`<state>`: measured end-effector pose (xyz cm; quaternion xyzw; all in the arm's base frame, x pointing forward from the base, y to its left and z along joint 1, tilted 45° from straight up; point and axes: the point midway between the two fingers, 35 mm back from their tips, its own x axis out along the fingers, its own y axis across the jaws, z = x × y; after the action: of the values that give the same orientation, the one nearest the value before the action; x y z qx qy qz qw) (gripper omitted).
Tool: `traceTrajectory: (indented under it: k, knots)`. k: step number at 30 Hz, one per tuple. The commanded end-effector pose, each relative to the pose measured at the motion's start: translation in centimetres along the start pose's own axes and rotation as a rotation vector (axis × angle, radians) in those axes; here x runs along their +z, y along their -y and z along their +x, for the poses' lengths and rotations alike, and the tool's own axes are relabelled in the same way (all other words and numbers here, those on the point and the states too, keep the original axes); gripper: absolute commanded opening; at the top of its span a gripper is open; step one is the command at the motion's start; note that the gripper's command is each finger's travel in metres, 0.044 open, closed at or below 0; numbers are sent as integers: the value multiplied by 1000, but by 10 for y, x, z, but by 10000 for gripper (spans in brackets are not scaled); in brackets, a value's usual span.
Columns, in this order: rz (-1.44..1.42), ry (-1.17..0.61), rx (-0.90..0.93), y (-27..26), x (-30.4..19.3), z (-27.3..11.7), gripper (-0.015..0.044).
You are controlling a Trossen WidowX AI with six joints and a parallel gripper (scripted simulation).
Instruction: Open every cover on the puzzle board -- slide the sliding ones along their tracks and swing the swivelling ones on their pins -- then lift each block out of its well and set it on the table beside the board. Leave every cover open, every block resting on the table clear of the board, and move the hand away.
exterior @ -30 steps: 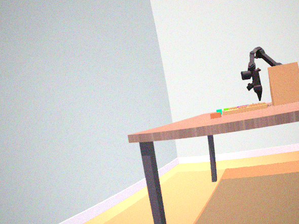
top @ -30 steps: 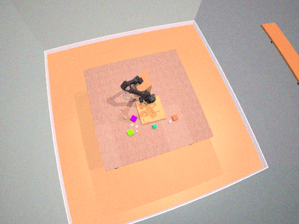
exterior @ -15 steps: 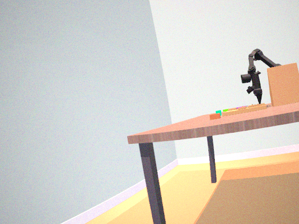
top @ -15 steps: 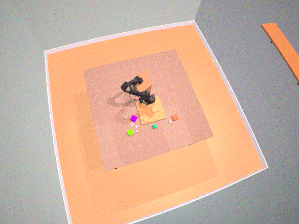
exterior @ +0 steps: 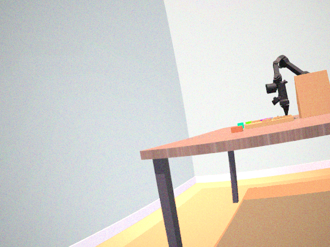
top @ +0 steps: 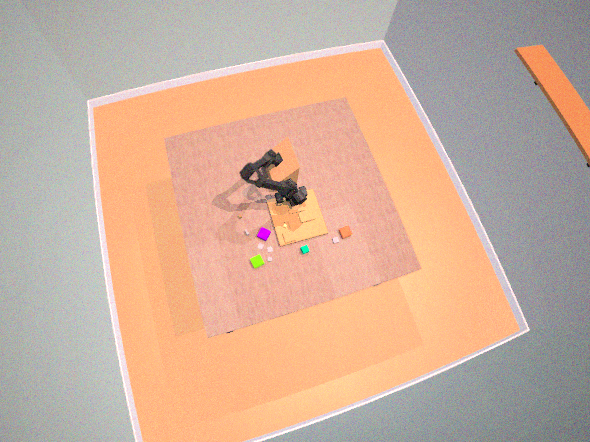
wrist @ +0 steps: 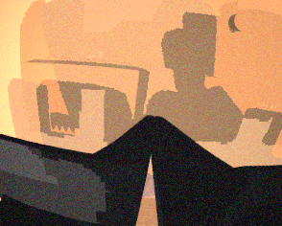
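"Surface [top: 310, 290] [exterior: 196, 145] first?"

"Holds the puzzle board [top: 312, 232] [exterior: 268, 123], low in front of the arm. Covers: can't tell which are open, arm and shadow hide some."

"Hand [top: 283, 203] [exterior: 286, 114] [wrist: 153, 124]?"

"Fully closed, gripping nothing, over the board's arm-side end. Probably about to push a cover."

"Blocks?"

"Orange [top: 345, 232] [exterior: 236, 129], purple [top: 264, 234], lime [top: 257, 261], teal [top: 305, 249] sit off the board. If those are its blocks, that part's well along; remaining covers and wells unclear."
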<state>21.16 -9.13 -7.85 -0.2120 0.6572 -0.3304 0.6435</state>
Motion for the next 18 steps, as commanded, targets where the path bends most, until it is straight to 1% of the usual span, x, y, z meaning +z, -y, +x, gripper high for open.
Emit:
traceTrajectory:
  k: [1, 18]
  knots:
    - [1, -3, 1, -4, 0, 1, 0]
    - [1, -2, 5, -21, 3, 0, 0]
